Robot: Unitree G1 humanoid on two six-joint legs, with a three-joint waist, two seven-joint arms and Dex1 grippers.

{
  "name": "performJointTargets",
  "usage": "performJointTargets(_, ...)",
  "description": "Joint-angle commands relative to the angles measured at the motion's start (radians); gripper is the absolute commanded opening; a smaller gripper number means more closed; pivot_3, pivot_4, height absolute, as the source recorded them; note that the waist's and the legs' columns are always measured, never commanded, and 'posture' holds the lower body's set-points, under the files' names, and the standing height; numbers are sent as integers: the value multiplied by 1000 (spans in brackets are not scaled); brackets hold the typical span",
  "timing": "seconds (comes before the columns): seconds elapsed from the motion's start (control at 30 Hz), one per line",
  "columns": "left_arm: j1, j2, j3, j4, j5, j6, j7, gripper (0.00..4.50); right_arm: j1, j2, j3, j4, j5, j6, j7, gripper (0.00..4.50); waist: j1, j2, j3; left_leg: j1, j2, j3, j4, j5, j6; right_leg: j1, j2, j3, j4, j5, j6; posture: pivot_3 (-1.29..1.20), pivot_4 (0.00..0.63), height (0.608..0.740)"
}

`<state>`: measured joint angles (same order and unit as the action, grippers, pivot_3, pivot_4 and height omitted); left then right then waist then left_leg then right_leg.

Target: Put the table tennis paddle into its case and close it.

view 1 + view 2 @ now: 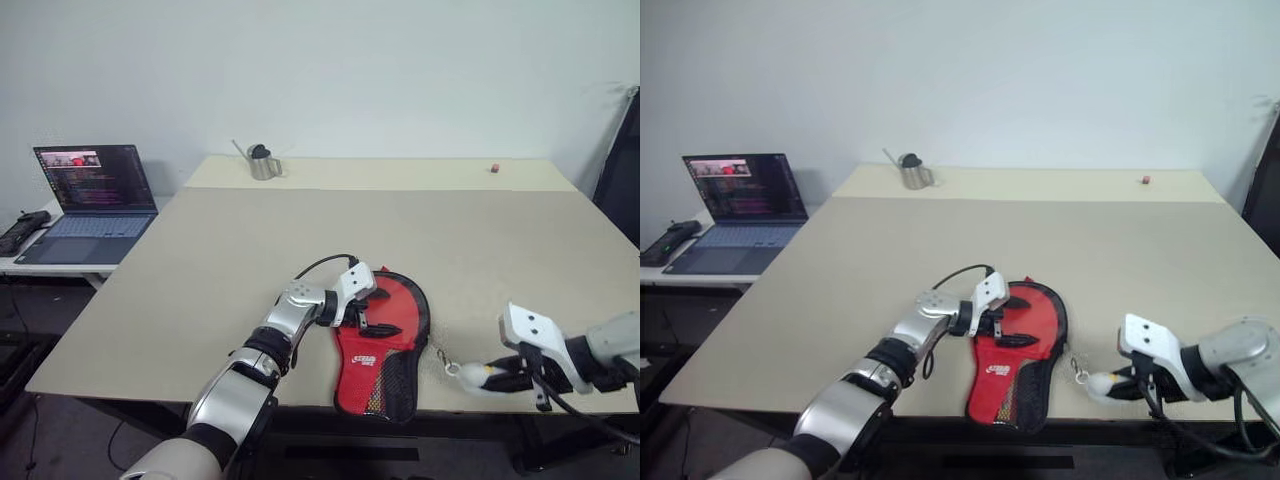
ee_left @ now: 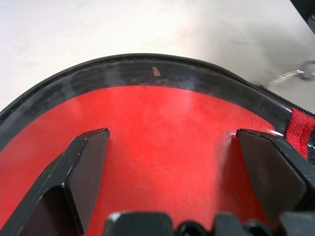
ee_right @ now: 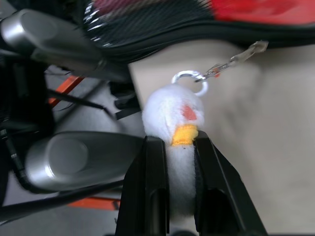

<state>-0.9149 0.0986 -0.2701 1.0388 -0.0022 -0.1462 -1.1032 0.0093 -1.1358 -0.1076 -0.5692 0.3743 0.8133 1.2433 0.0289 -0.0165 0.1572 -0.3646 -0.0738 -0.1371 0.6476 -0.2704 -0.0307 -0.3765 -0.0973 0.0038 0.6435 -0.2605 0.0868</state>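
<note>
Beige table point(image 1: 300, 230): paddle point(image 2: 162, 152) already inside the case point(image 1: 385, 345), directly under the spread left hand point(image 1: 362, 312) — right hand point(image 3: 170, 162) beside it pinches the plush zipper charm point(image 3: 174, 128). Closing the zip remains, apparently.

a wide beige table point(image 1: 300, 230) stands against a pale wall point(image 1: 400, 70), and near its far edge sits a small metal watering can point(image 1: 263, 162) with a dark top and a thin spout pointing left, while a tiny reddish block point(image 1: 494, 168) lies well apart from it toward the far right. to the left, on a lower white side table point(image 1: 30, 262), an open laptop point(image 1: 95, 200) shows a dark screen with lines of text and a small picture at its top, and a black object point(image 1: 22, 230) lies just beside the laptop's left edge.
</note>
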Motion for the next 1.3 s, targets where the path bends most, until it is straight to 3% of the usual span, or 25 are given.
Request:
performJointTargets(0.03, 13, -33, -38, 83, 71, -1, 35, 4500, 98, -36, -100, -113, 67, 35, 29, 189, 4, -1, 0, 0, 0, 0, 0, 0, 1, 1, -1, -1, 0, -1, 1, 0, 150, 740)
performJointTargets(0.27, -25, -85, -35, 135, 99, -22, 72, 4500, 297, -11, -253, -304, 184, 138, 3, 179, 28, -3, 1, -2, -6, 0, 1, -6, 7, 3, -10, -2, -3, -3, 5, 0, 150, 740)
performJointTargets(0.4, -46, -110, -35, 159, 118, -40, 97, 4500, 414, 58, -285, -452, 250, 207, -82, 177, 37, -1, -1, -5, -6, -3, 0, -8, 6, 5, -11, -7, -14, -4, 5, 0, 150, 740)
performJointTargets(0.57, -68, -144, -33, 188, 137, -55, 133, 4500, 523, 84, -271, -478, 330, 174, -208, 176, 37, -3, -1, -9, -6, -4, 5, -12, 6, 5, -11, -10, -16, -5, 6, 0, 150, 740)
performJointTargets(0.87, -84, -168, -29, 215, 155, -71, 169, 4500, 701, -32, -277, -478, 575, 1, -394, 175, 29, -6, -1, -9, -6, -8, 15, -17, 13, 10, -10, -12, -14, -8, 12, 0, 150, 740)
performJointTargets(1.07, -91, -173, -22, 223, 161, -78, 185, 4500, 665, -159, -163, -478, 716, -99, -590, 175, 24, -7, -1, -9, -6, -8, 15, -17, 13, 10, -10, -13, -14, -7, 10, 0, 150, 740)
performJointTargets(1.17, -89, -167, -17, 221, 159, -80, 182, 4500, 589, -186, -169, -478, 829, -72, -702, 175, 23, -7, -1, -9, -6, -9, 15, -17, 13, 10, -10, -13, -14, -5, 8, 0, 150, 740)
performJointTargets(1.3, -82, -151, -12, 218, 158, -85, 186, 4500, 512, -214, -205, -478, 932, -23, -748, 1441, 22, -7, -1, -9, -6, -11, 15, -17, 13, 10, -10, -13, -14, -5, 7, 0, 150, 740)
